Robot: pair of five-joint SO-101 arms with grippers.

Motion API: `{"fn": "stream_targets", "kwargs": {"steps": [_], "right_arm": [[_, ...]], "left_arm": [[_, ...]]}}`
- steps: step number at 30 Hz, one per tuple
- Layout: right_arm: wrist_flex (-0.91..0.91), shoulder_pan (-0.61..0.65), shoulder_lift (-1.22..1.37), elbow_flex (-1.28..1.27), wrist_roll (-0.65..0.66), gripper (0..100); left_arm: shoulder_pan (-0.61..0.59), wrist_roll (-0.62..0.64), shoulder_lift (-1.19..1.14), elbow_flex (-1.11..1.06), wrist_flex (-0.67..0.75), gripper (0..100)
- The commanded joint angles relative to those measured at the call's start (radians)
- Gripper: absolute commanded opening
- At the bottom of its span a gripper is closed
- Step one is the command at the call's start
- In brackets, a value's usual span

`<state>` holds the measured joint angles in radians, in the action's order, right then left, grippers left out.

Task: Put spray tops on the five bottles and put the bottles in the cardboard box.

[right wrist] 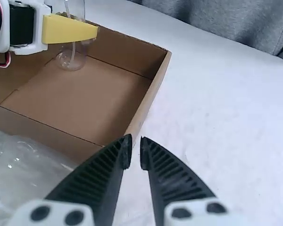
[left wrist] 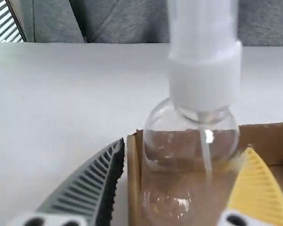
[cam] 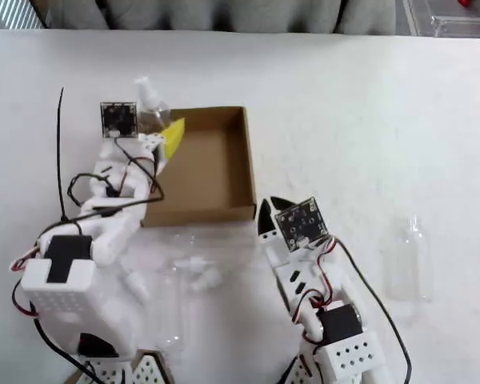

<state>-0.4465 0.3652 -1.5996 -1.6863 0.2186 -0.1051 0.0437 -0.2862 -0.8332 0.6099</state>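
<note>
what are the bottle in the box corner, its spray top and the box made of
Clear round-shouldered bottle: looks like glossy transparent plastic, possibly glass; the thin dip tube and the box wall show through it. White spray top: opaque, smooth plastic, judging by its even surface. Brown open box: matte cardboard, with raw cut edges.
</note>
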Motion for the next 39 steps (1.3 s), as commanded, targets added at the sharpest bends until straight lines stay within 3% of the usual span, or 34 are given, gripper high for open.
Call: {"fn": "stream_targets", "kwargs": {"steps": [1, 13, 22, 27, 33, 39], "right_arm": [[0.007, -0.013, -0.012, -0.009, 0.002, 1.5], [0.001, -0.013, -0.010, -0.009, 0.002, 1.5], [0.001, -0.013, -0.007, -0.009, 0.002, 1.5], [-0.001, -0.013, -0.005, -0.009, 0.002, 1.5], [-0.001, -0.013, -0.005, -0.009, 0.002, 1.5], [-0.002, -0.013, -0.005, -0.009, 0.002, 1.5]], "left_arm": [[-0.001, 0.012, 0.176, -0.046, -0.084, 35], [-0.008, 0.005, 0.562, -0.169, -0.509, 35], [-0.012, 0.005, 0.998, -0.253, -1.031, 35], [-0.074, 0.005, 1.208, -0.247, -1.313, 35], [-0.199, 0.003, 1.379, -0.253, -1.517, 35], [-0.229, -0.061, 1.465, -0.253, -1.708, 35]]}}
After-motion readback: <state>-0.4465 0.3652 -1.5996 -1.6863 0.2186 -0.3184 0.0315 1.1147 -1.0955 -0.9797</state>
